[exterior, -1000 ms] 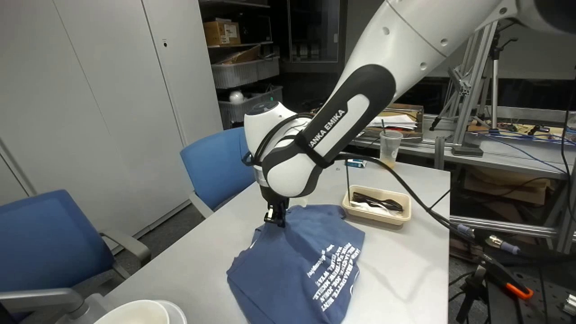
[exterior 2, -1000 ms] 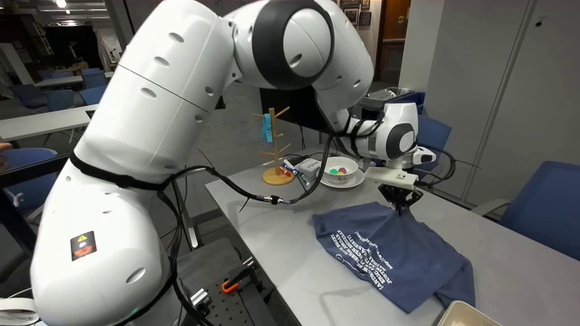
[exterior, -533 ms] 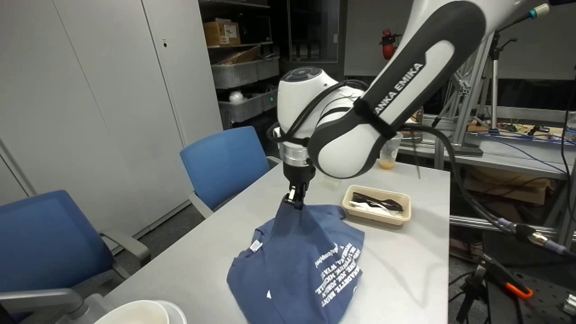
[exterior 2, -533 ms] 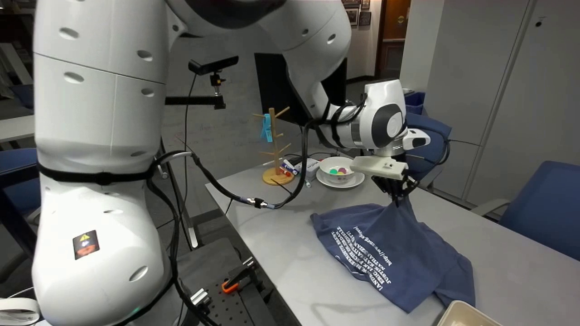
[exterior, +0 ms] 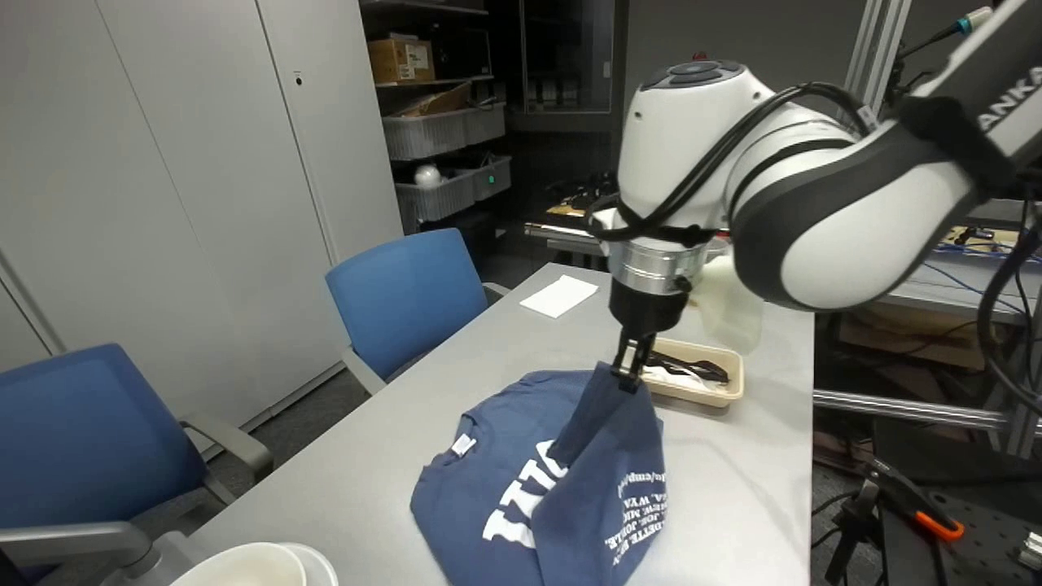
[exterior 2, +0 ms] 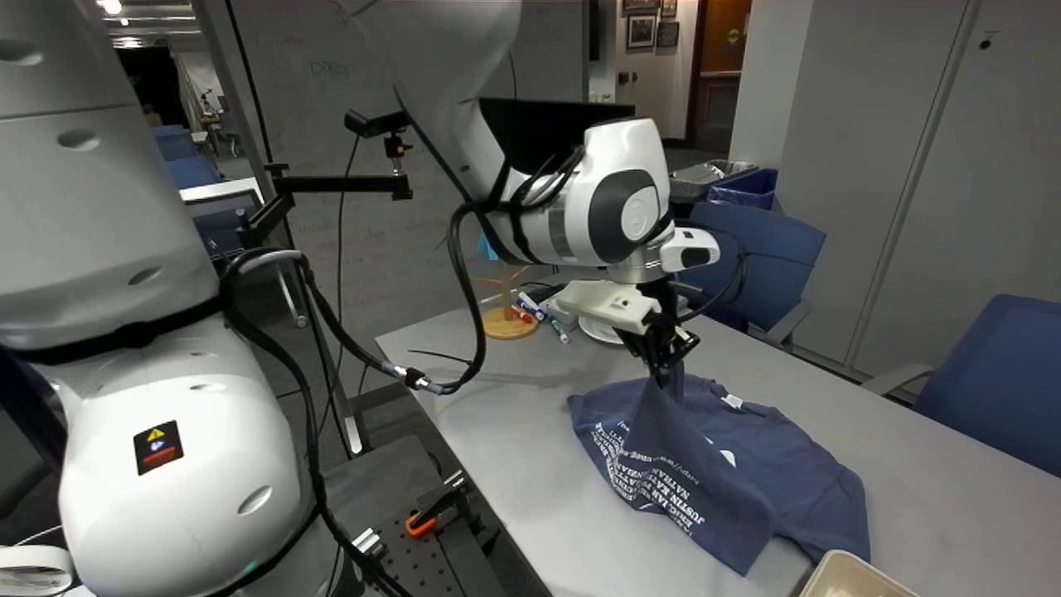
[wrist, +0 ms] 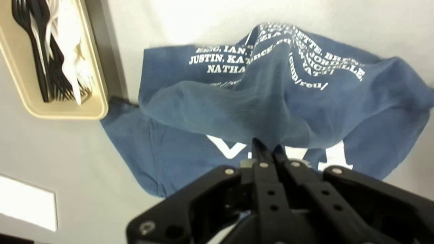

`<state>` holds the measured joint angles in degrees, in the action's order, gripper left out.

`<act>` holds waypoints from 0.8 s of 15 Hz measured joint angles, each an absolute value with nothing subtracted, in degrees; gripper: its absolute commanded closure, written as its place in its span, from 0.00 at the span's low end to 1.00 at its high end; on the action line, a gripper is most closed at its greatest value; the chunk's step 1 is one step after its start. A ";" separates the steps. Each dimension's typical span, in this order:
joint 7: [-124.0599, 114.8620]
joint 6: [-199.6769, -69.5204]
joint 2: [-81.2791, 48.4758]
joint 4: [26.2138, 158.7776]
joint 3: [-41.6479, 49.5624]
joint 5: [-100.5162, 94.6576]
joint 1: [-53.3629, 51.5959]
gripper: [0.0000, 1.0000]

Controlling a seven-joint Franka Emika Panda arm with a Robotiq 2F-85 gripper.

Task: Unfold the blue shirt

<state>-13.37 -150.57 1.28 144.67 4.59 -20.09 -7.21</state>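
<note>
The claw (wrist: 268, 145) is clamped on a loose edge of the blue shirt (exterior 2: 750, 473), which lies on the surface (exterior: 733, 529) just beside the tray (exterior: 694, 396). It sits higher than a second ago and farther across toward the tray. How many layers it has pinched I can't make out from where I stand; the cloth bunches right there. Below it the lifted part hangs in a steep tent, the small printed names (exterior: 639, 521) buckled along its slope.

What catches my eye is what comes out from under that flap. The big white letters (exterior: 517, 498), hidden a second ago, now show plainly on the layer beneath. The collar label (exterior: 463, 444), only a sliver then, is out in full, well apart from the tray. To me that says the fold is really opening, maybe about half done, with the edge still to be drawn on over and laid flat.

One sleeve (exterior 2: 833, 526) lies right by the tray, so a pull in that direction could snag or nudge it. The bowl (exterior: 240, 564) stands well away from the tray, with the shirt between.
</note>
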 measured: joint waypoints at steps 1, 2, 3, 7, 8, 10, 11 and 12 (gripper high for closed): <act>-12.99 -149.33 4.01 147.77 4.14 -18.67 -6.79 0.99; -12.14 -147.74 6.50 150.71 3.71 -16.69 -6.41 0.99; -10.55 -146.00 8.63 153.44 3.45 -13.96 -6.21 0.99; -3.83 -137.92 11.76 158.32 3.38 -5.41 -6.17 0.71; -2.75 -135.56 11.64 158.27 3.39 -4.20 -6.13 0.66; -1.10 -131.24 11.41 158.25 3.39 -2.63 -5.96 0.50; -0.57 -129.47 11.38 158.23 3.39 -2.43 -5.83 0.41; -0.16 -128.00 11.34 158.24 3.38 -2.39 -5.66 0.34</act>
<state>-0.16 -128.00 11.34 158.24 3.38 -2.39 -5.66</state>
